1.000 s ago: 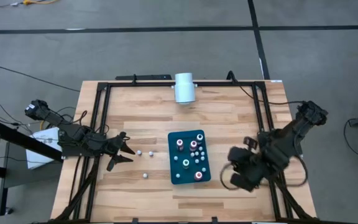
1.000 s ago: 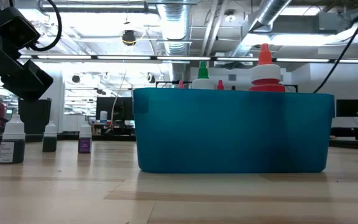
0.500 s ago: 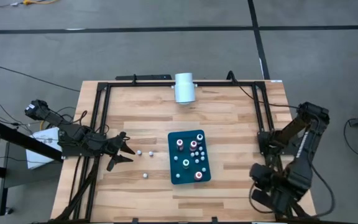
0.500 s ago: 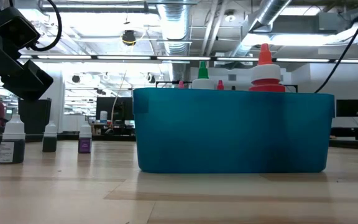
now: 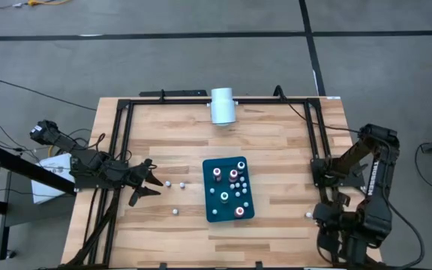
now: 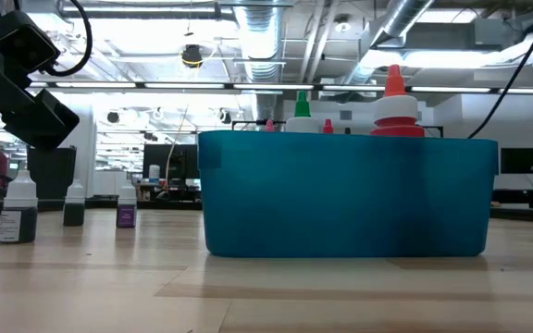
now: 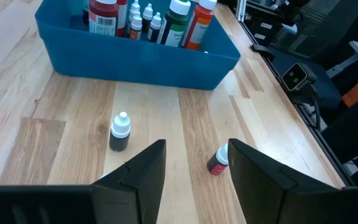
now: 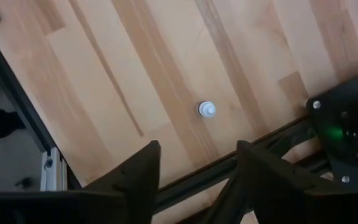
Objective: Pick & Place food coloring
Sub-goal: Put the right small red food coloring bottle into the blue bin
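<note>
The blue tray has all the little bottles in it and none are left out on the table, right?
Not quite. The blue tray holds many bottles, but the high view shows three bottles still standing on the table to its left and one bottle near the right gripper.

The bench (image 5: 276, 142) is pale wood with smooth planks and a soft shine. The tray (image 7: 135, 53) on it looks like smooth blue plastic. The food coloring (image 7: 120, 132) bottles look like plastic too. Around the bench runs a dark, matt metal frame (image 5: 122, 142).
</note>
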Tool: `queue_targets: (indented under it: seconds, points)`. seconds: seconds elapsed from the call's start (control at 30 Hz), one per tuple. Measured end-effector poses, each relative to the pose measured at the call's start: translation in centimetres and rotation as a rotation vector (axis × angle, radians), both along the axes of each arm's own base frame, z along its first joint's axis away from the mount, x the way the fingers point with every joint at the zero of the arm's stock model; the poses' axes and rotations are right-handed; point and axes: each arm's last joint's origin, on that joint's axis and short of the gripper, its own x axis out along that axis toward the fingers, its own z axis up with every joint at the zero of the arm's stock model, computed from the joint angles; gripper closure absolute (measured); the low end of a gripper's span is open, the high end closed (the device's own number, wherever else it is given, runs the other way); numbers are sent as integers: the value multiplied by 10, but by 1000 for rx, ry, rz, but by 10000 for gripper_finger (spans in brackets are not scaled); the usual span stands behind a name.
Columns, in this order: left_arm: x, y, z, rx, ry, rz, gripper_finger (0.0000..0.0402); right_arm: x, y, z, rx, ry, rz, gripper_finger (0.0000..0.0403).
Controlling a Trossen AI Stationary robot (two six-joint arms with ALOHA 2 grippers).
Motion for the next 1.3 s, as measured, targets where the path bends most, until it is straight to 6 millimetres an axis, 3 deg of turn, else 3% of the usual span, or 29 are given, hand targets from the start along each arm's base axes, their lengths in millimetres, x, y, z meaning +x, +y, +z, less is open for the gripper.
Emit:
queue_targets:
  seconds: [0.2,0.73,1.1,1.3]
  points:
    - [0,0,0,-1,0,2,236,-2,2,0,2,1,56,162]
    - [0,0,0,-1,1,2,236,17,1,0,71,-1,-43,159]
    - [0,0,0,-1,0,1,236,33,5,0,142,-1,205,158]
    - [0,0,0,-1,1,1,236,40,4,0,150,-9,224,158]
